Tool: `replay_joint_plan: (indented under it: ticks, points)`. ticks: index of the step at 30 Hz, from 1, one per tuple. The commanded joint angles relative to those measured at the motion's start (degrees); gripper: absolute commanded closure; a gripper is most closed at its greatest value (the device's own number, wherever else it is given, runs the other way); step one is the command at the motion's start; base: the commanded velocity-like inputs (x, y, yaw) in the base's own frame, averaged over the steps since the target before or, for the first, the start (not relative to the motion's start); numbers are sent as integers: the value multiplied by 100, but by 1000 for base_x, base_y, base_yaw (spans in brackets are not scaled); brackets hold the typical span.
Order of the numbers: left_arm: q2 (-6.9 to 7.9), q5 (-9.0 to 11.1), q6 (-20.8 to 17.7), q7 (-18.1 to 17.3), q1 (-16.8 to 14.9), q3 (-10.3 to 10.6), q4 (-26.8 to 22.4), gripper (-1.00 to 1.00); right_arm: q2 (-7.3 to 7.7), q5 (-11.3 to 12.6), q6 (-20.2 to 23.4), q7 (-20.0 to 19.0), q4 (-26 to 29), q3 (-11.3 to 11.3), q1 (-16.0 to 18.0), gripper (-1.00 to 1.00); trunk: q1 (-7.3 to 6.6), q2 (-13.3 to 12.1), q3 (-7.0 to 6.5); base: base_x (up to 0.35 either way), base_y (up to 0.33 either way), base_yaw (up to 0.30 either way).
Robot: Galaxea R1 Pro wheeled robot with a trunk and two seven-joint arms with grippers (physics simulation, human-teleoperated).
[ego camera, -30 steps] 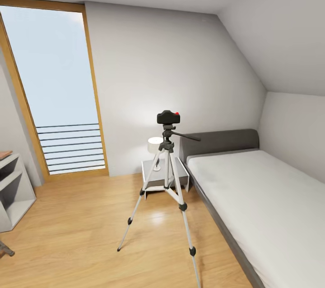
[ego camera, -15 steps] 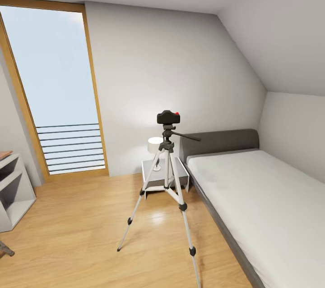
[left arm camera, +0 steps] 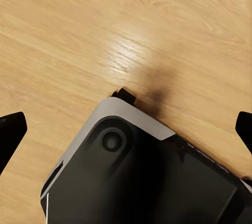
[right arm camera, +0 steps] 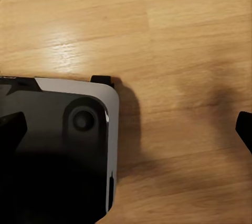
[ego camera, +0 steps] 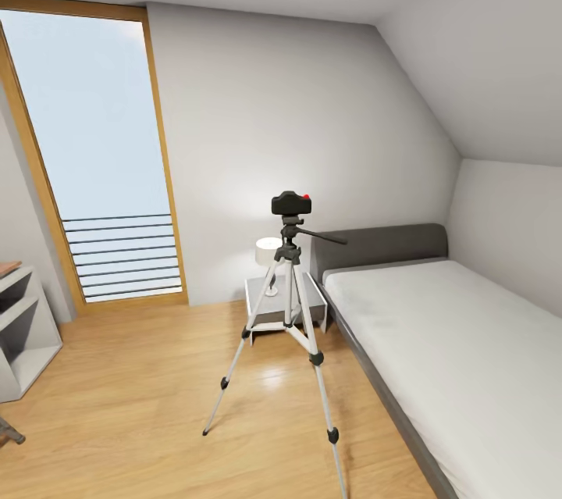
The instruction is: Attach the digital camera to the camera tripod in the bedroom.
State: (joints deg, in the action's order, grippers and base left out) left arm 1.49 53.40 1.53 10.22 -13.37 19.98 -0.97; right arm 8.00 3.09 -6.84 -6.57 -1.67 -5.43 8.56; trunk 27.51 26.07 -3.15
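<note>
The digital camera point(ego camera: 291, 204), black with a red button on top, sits on the black head of the camera tripod point(ego camera: 288, 304). The tripod stands on the light wood floor of the bedroom, its pan handle pointing right toward the bed. In the left wrist view my left gripper point(left arm camera: 126, 129) is open, its dark fingertips point(left arm camera: 10, 132) far apart over the floor and my own base, holding nothing. The right wrist view shows my right gripper point(right arm camera: 128, 129) open the same way, with nothing between its fingertips point(right arm camera: 244, 128).
A grey-framed white bed point(ego camera: 460, 358) runs along the right. A white nightstand point(ego camera: 282, 304) with a small lamp point(ego camera: 268, 253) stands behind the tripod. A tall wood-framed window point(ego camera: 94, 155) is at the left, with a grey shelf unit point(ego camera: 23, 331) at the left edge.
</note>
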Motion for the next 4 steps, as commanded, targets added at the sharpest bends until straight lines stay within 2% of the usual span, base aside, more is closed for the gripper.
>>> replay_joint_plan:
  ticks: [1, 4]
  points:
    - [0, 47, 6, 24, 1, 47, -8, -100, 4, 34, -35, -18, -18, -44, 6, -100, 2, 3, 2, 0, 0, 0]
    - [0, 47, 6, 24, 1, 44, -7, -100, 12, 34, -36, -14, -18, -41, 6, -100, 2, 3, 2, 0, 0, 0]
